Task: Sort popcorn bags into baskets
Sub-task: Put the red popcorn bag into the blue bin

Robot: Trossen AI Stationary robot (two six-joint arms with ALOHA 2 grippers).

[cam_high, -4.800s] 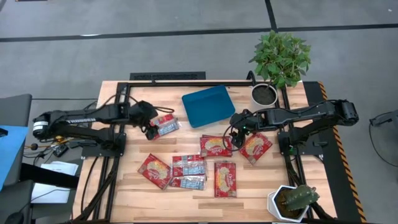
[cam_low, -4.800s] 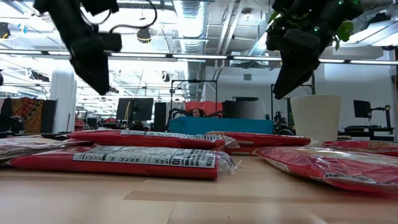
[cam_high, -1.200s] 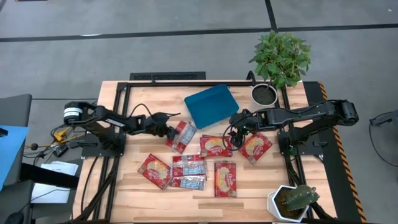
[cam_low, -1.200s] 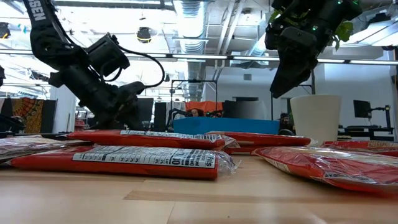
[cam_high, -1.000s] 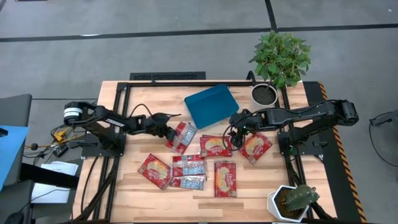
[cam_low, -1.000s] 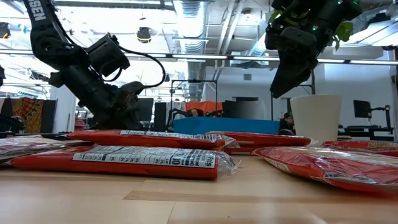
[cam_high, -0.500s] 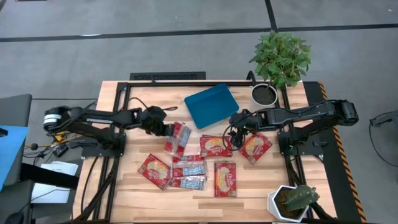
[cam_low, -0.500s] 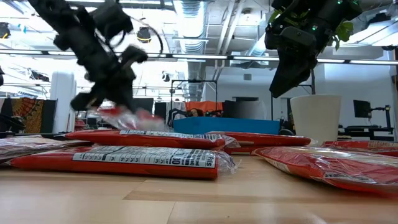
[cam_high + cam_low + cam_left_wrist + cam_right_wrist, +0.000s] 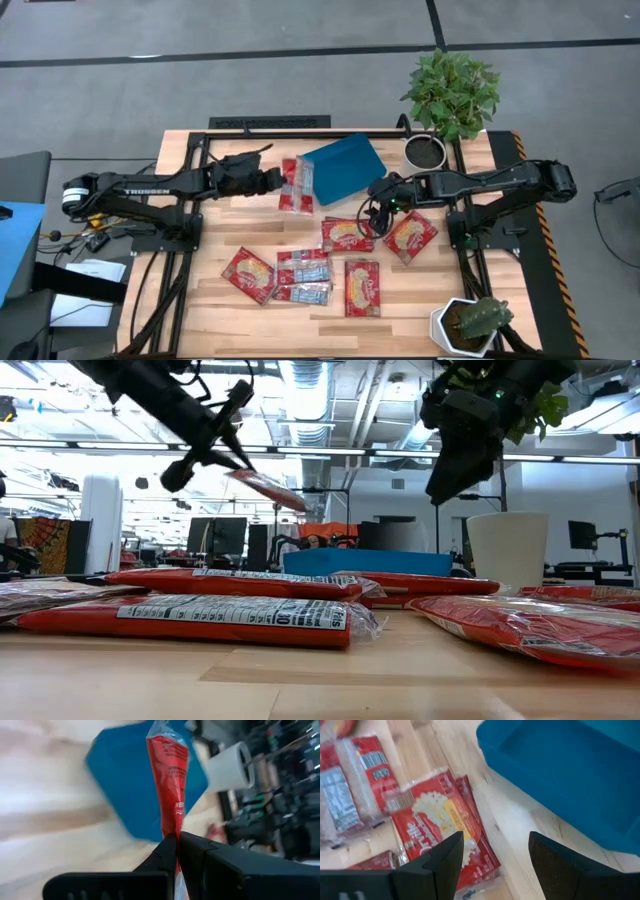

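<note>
My left gripper (image 9: 275, 182) is shut on a red popcorn bag (image 9: 293, 186), held in the air beside the left rim of the teal basket (image 9: 345, 168). The low view shows this bag (image 9: 265, 488) well above the table. My right gripper (image 9: 372, 200) hovers open at the basket's near right corner, over a red-and-cream bag (image 9: 440, 827) that lies flat on the wood. Several more bags lie flat near the table's middle, among them one (image 9: 411, 235) to the right and one (image 9: 248, 273) to the left. My left gripper pinches the bag by one end (image 9: 175, 827) between its two fingers. The fingers come roughly level from the table's left. The bag is lifted clear of the table; it sticks out past the fingertips toward the basket and slants slightly downward.
A white pot (image 9: 425, 151) with a leafy plant (image 9: 452, 92) stands at the far right, just right of the basket. A white cactus pot (image 9: 468, 325) sits at the near right corner. Bare wood shows along the table's left side and near edge.
My left gripper has risen from the table with the bag and gone toward the far edge, up to the basket's left rim. The bag, lying on the wood a second ago, is now lifted clear and has turned with the gripper.
</note>
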